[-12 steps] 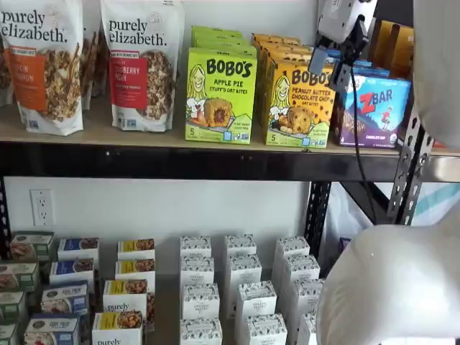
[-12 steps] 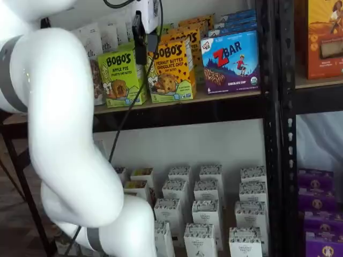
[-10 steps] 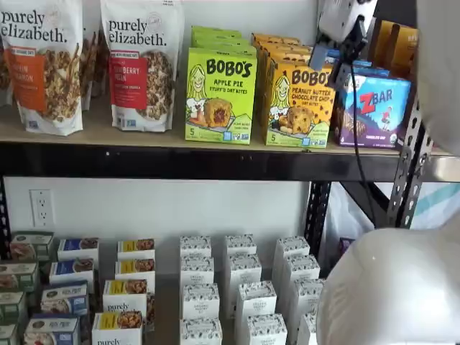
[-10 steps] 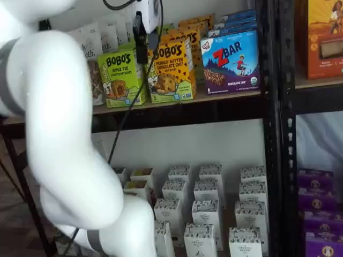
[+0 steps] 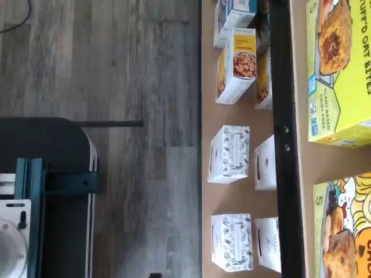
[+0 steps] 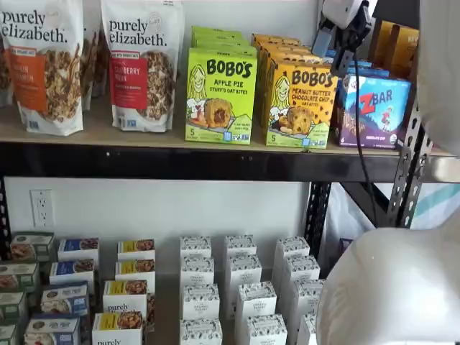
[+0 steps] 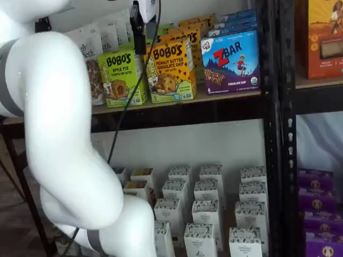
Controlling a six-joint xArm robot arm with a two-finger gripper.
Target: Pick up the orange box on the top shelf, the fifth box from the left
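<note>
The orange box reads "BOBO'S Peanut Butter Chocolate Chip" and stands upright at the front of the top shelf, with more of its kind behind it. In both shelf views my gripper hangs from the upper edge, in front of the box's upper right corner in the first and upper left corner in the second, and apart from it. A gap shows between its two black fingers and nothing is in them, so it is open. In the second, both fingers of the gripper show, one partly behind the other, left of the orange box. The wrist view catches a corner of the orange box and the shelf beam.
A lime-green Apple Pie box stands left of the orange box and a ZBar box right of it. Granola bags fill the left. Small white boxes sit on the lower shelf. A black upright and my white arm stand close.
The gripper has risen a little in front of the orange box, still open. The boxes have not moved.
</note>
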